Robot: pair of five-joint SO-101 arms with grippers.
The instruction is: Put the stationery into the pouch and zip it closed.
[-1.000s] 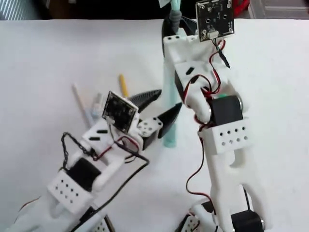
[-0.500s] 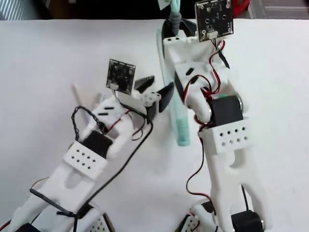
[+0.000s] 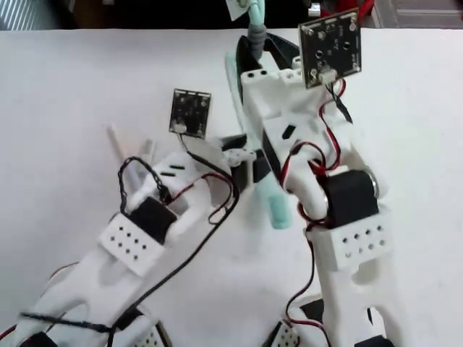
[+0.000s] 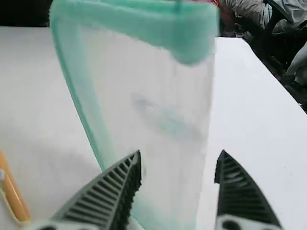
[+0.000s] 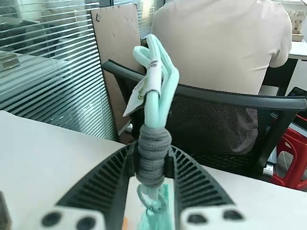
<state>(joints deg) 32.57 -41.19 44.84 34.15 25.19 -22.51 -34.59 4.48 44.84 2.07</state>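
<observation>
The pouch point(image 3: 273, 202), translucent with mint green edging, is held upright over the white table between the two arms. My right gripper point(image 3: 258, 43) is at its far end, shut on the grey-wrapped mint cord point(image 5: 152, 146) of the pouch; a paper tag point(image 5: 139, 91) hangs from the cord's loop. My left gripper point(image 4: 180, 158) is open and faces the pouch point(image 4: 153, 110) near its middle, both fingers on the same side. A yellow pen point(image 4: 12, 196) lies beside the left gripper. Two white pens point(image 3: 119, 144) lie on the table left of the left arm.
The table point(image 3: 65, 79) has free room at far left and far right. Its far edge runs just behind the right gripper. A black mesh chair point(image 5: 225, 124) stands beyond that edge. The arms' cables loop over the near middle.
My left arm has swung right and forward, so its open gripper now faces the pouch and the arm covers the yellow pen. The pouch has tilted, and the right arm has shifted slightly.
</observation>
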